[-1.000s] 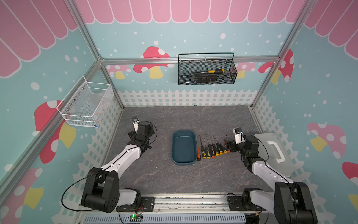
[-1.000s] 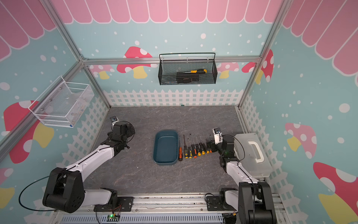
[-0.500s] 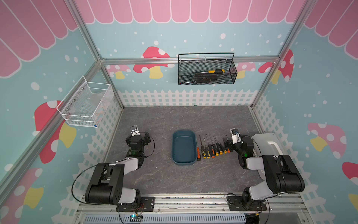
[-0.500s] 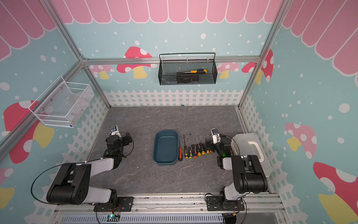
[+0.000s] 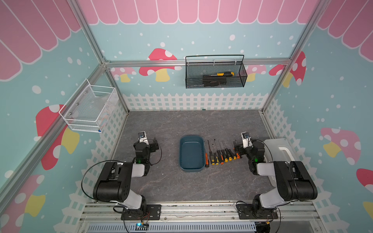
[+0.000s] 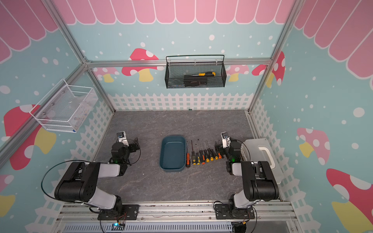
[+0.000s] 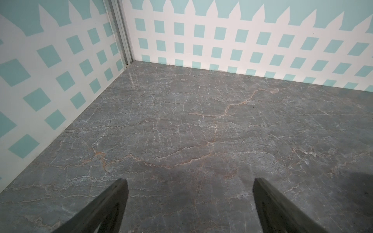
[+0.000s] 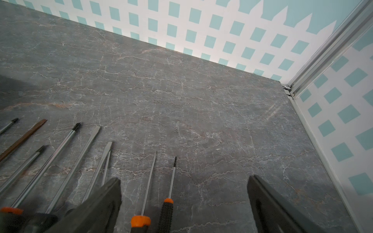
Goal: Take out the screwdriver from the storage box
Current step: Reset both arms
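Observation:
The storage box (image 5: 191, 139) (image 6: 172, 139) is a dark teal tub at the table's middle, and nothing shows inside it. Several screwdrivers (image 5: 221, 154) (image 6: 202, 155) with orange-and-black handles lie in a row on the table just right of the box. My right gripper (image 5: 236, 145) (image 6: 217, 146) (image 8: 183, 180) stands open low at the right end of that row, with two thin screwdrivers (image 8: 149, 191) lying on the table beneath its gap. My left gripper (image 5: 155, 142) (image 6: 134, 142) (image 7: 188, 181) is open over bare table, well left of the box.
A black wire-mesh basket (image 5: 216, 75) on the back wall holds a yellow-handled tool. A white mesh basket (image 5: 88, 109) hangs on the left wall. A translucent white case (image 5: 282, 150) with a handle sits behind my right arm. Both arms are folded low near their bases.
Both arms have folded back and down toward their bases, grippers staying open. The box and the row of screwdrivers have not moved.

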